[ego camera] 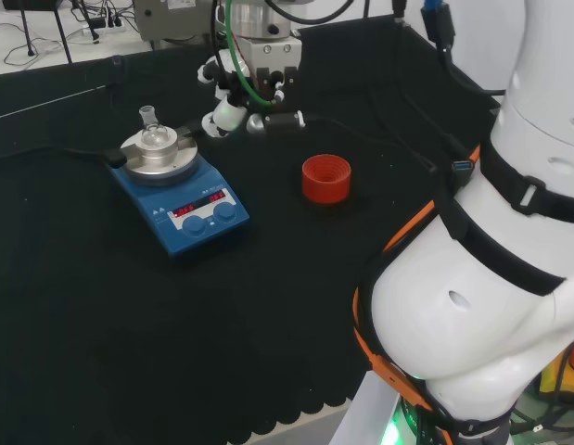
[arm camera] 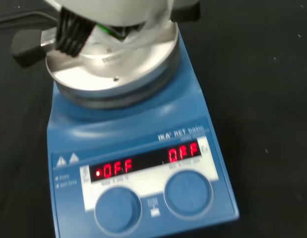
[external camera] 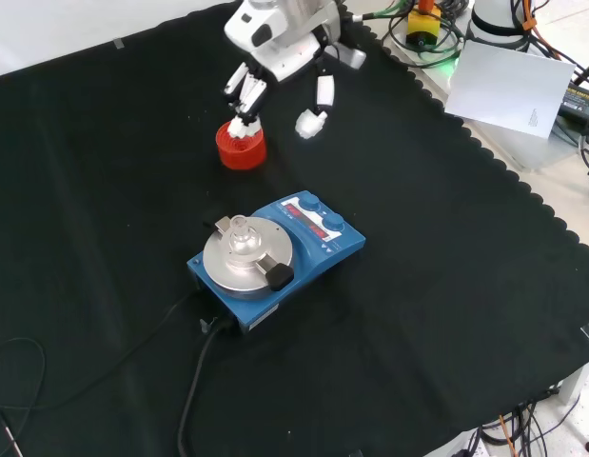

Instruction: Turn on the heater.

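Observation:
The heater [ego camera: 189, 199] is a blue hotplate with a round silver top, two blue knobs [arm camera: 117, 210] and red lit displays on its front. A small clear flask [ego camera: 154, 130] stands on the silver plate [external camera: 245, 255]. My hand [ego camera: 229, 113] hovers above the cloth beyond the heater, to its right in the head view. In the front view the hand [external camera: 275, 43] hangs over the red ribbed ring [external camera: 241, 148], well above the heater [external camera: 313, 252]. Its fingers are relaxed, pointing down, and hold nothing. The heater's front [arm camera: 133, 144] faces the wrist camera.
A red ribbed ring stand [ego camera: 325, 178] sits on the cloth right of the heater in the head view. A black cord [external camera: 194, 381] runs from the heater's back toward the near edge in the front view. A white sheet [external camera: 508, 86] lies off the cloth's corner.

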